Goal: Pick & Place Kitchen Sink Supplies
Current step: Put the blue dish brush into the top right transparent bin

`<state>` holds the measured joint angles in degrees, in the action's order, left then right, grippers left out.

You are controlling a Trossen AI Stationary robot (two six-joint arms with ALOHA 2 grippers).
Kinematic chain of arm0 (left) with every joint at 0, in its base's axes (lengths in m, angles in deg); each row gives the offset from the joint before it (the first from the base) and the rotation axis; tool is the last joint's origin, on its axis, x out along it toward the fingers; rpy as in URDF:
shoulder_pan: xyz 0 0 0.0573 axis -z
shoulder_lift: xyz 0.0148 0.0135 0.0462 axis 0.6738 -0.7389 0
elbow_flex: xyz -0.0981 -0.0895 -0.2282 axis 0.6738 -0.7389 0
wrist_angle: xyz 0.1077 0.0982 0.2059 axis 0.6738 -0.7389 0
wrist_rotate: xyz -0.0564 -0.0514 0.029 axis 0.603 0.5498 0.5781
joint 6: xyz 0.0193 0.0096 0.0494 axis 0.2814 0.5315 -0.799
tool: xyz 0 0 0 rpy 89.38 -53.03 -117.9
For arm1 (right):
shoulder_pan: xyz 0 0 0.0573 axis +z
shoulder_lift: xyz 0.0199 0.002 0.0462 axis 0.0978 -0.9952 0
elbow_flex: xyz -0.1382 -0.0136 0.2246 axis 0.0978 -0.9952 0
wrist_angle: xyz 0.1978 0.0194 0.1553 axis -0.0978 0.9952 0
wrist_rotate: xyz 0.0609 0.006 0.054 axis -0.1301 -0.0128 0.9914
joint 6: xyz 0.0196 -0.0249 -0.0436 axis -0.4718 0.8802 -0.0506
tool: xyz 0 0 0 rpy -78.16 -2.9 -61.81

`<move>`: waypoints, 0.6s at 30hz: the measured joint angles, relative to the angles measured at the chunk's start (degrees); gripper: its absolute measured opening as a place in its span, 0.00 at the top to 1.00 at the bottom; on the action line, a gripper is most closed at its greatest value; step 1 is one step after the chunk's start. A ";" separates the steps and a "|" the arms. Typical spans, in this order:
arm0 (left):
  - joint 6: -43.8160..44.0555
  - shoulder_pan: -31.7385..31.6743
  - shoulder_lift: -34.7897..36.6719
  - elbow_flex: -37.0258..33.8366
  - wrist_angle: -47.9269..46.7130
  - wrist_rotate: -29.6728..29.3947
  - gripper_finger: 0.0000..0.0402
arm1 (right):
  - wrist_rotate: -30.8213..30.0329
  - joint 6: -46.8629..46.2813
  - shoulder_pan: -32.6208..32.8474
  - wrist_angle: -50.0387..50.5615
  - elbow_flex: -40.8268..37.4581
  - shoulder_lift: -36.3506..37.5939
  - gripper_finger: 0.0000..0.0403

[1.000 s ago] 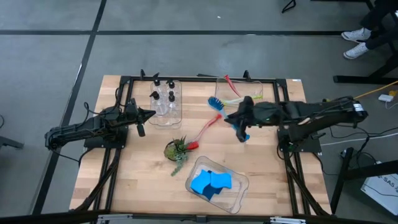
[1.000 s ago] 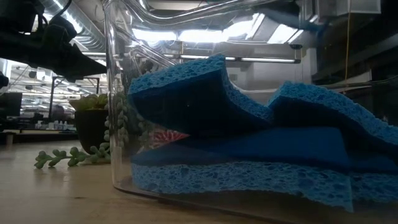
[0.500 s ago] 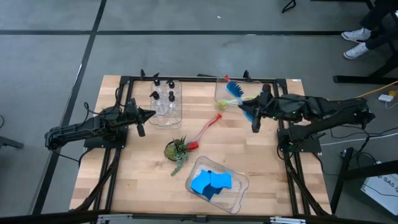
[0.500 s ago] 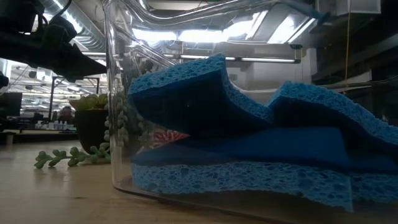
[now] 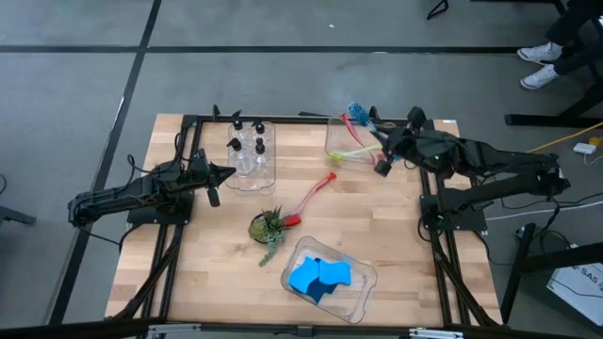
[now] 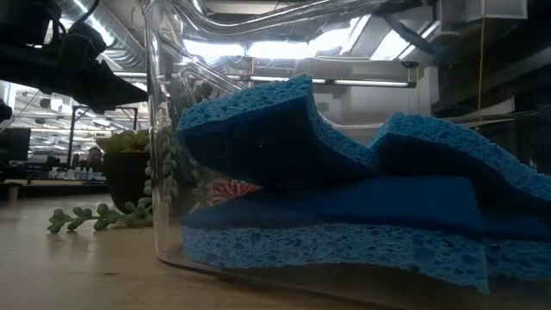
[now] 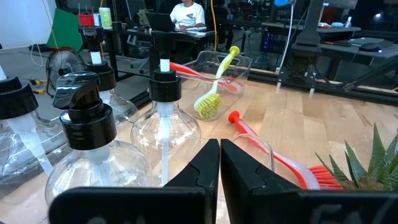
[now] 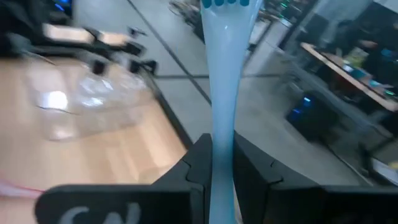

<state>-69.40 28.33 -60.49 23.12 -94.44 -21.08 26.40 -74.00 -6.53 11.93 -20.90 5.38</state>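
Observation:
My right gripper (image 5: 384, 155) is shut on a blue brush (image 5: 363, 122), raised above the table's far right; the bristle head (image 5: 355, 114) hangs over the far edge of a clear bin (image 5: 332, 149) holding a yellow-green brush (image 5: 350, 151) and a red one. Another red brush (image 5: 311, 196) lies flat mid-table. My left gripper (image 5: 229, 172) stands shut beside the bin of pump bottles (image 5: 250, 149), touching nothing. Blue sponges (image 5: 318, 277) lie stacked in a near bin. My right gripper pinches the blue brush's pale handle (image 8: 222, 134) between its two fingers (image 8: 198, 163). The handle runs out ahead of the fingers, with the bristle head (image 8: 224, 3) at the far end. The brush is lifted clear of table and bin.
A small potted plant (image 5: 268, 226) stands mid-table near the red brush's head; its strands trail on the wood (image 6: 90, 220). A black frame (image 5: 301, 118) borders the table's far and side edges. Bare wood lies between the plant and the right arm.
My right gripper has carried the blue brush from mid-table toward the far right edge, rising and rolling its wrist. The brush, which was held slanted with its head near the table's middle, now has its head over the far bin's back edge.

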 joint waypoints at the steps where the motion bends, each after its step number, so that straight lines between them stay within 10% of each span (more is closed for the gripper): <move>1: 0.00 -0.01 0.00 0.00 0.00 0.01 0.98 | 0.23 0.45 -1.25 0.35 0.00 -0.27 0.88; 18: 0.00 0.00 0.00 0.00 0.00 0.02 0.97 | 25.09 4.79 -22.84 -6.29 -9.66 -7.15 0.88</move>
<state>-69.40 28.34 -60.49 23.12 -94.44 -21.07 51.49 -69.21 -29.37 5.64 -30.56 -1.77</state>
